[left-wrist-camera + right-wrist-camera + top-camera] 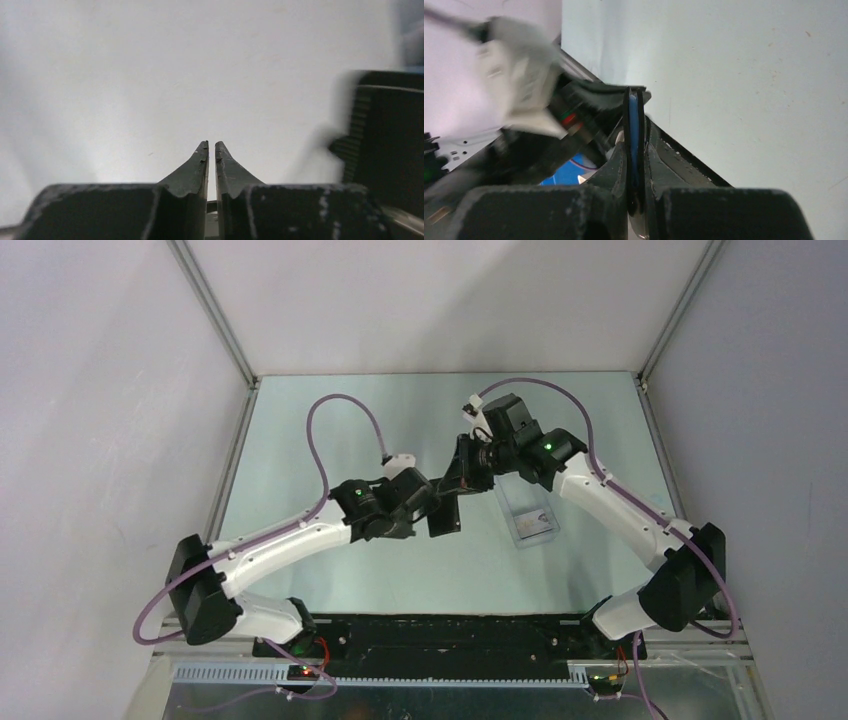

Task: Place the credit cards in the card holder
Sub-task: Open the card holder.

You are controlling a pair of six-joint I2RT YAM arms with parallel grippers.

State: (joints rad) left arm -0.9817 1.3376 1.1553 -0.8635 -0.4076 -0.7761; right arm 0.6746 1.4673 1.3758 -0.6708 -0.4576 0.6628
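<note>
Biggest thing first: the pale green bench [330, 440] fills the middle of the top view, with both arms reaching in to meet near the centre. Right of centre sits a clear box [512, 502], and the credit cards [536, 526] look to be lying inside it, so none is loaded yet. The card holder [634, 117] is lifted off the bench at mid-frame, pinched edge-on in the right tool [635, 137], with black covers and blue showing between them. The left tool [211, 146] sits just beside it, fingers pressed nearly together with nothing between them. My guess is this is the prep step: the holder needs spreading open and steadying, then a card has to be fetched from the box. No readable writing anywhere; the dark mark on the top card is too small to make out.
</note>
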